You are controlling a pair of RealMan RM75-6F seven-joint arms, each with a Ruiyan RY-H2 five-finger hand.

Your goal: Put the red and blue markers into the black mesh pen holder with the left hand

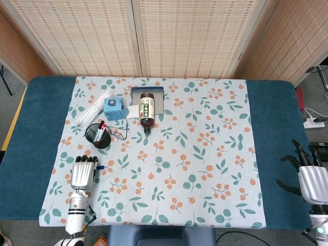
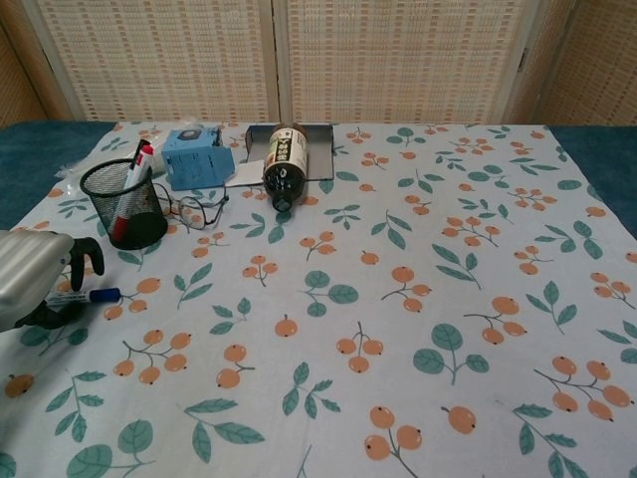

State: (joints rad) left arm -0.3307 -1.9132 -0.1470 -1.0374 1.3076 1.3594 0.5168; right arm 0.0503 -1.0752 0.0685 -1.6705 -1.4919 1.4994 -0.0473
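left hand (image 2: 30,279): low at the near left of the desk, fingers curled down over the blue marker; whether it actually grips the pen cannot be told from either view.
blue marker (image 2: 85,296): lies flat on the floral cloth, its blue cap poking out toward the middle from under the left hand, near the pen holder but outside it.
red marker (image 2: 132,177): already stands tilted inside the black mesh pen holder, its cap above the rim.
black mesh pen holder (image 2: 127,207): upright on the cloth, just beyond the left hand; the head view shows a second, darker pen in it beside the red one.
right hand (image 1: 311,179): rests off the far right edge of the desk, well apart from everything, fingers spread and holding nothing.
floral cloth (image 1: 205,154): covers the middle of the teal desk (image 1: 277,133).
brown bottle (image 2: 285,164): lies on its side, its base on a small dark tray (image 2: 320,139), cap pointing toward the camera.
blue box (image 2: 196,157): sits between the pen holder and the bottle.
glasses (image 2: 194,209): lie on the cloth just beside the pen holder.
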